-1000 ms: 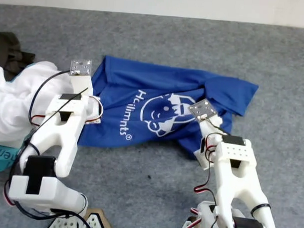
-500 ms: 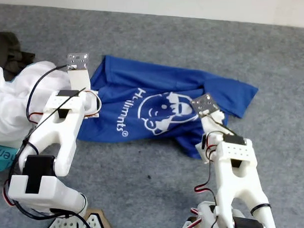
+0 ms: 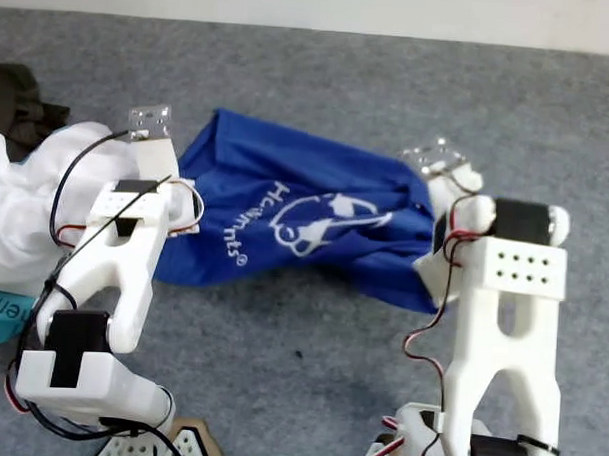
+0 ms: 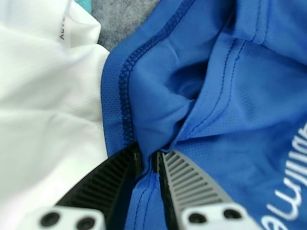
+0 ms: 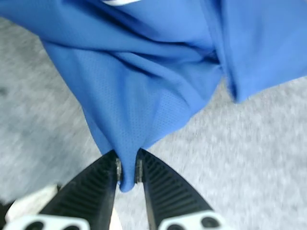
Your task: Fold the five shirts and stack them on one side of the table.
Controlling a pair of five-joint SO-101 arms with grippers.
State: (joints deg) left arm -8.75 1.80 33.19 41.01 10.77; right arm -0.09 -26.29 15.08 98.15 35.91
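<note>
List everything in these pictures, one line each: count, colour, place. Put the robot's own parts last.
blue shirt: one, blue with white print, mid-table.
white heap: one, white cloth, left edge, touching the blue shirt.
dark garment: one, dark, far left corner.
teal cloth: one, teal, left edge, beside the white heap.
table: one, grey.
left gripper: one, fingers shut on blue shirt hem.
right gripper: one, fingers shut on blue shirt fold.

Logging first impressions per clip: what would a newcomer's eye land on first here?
The blue shirt spread across the grey table. The left gripper pinches its hem beside the white clothing heap; the right gripper holds a bunched corner up off the surface.
</note>
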